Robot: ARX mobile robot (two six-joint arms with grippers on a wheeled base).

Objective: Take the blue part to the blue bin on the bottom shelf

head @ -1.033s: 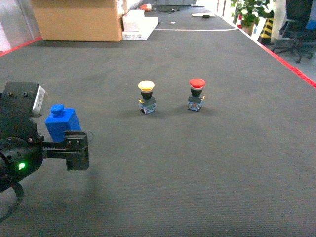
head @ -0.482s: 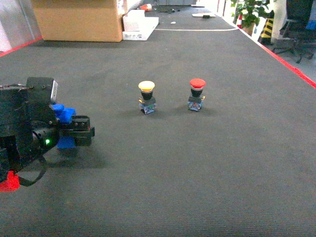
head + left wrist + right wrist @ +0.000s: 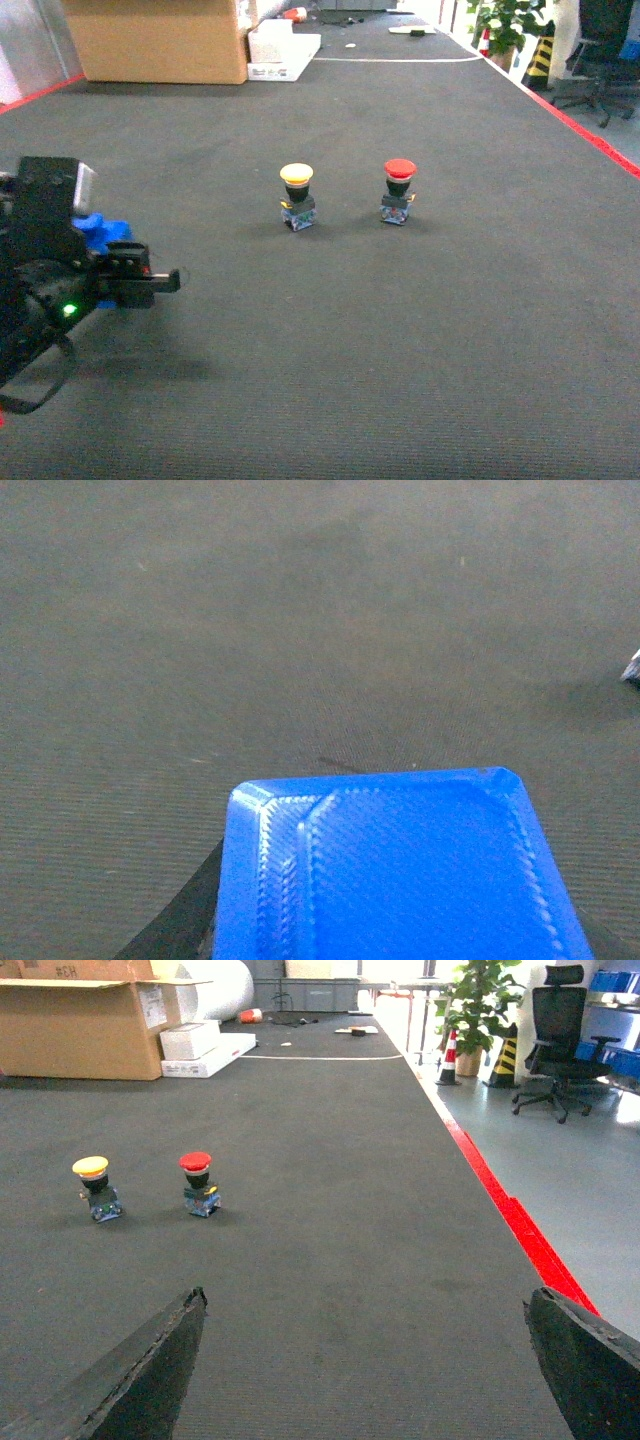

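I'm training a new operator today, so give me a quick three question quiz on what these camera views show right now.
1. True or false: the blue part lies loose on the carpet, clear of the left gripper.
2. Which push button stands further left in the head view: yellow or red?
3. The right gripper is: A) open and empty, B) shut on the red button.

Key: 1 false, it sits at the gripper. 2 yellow. 3 A.
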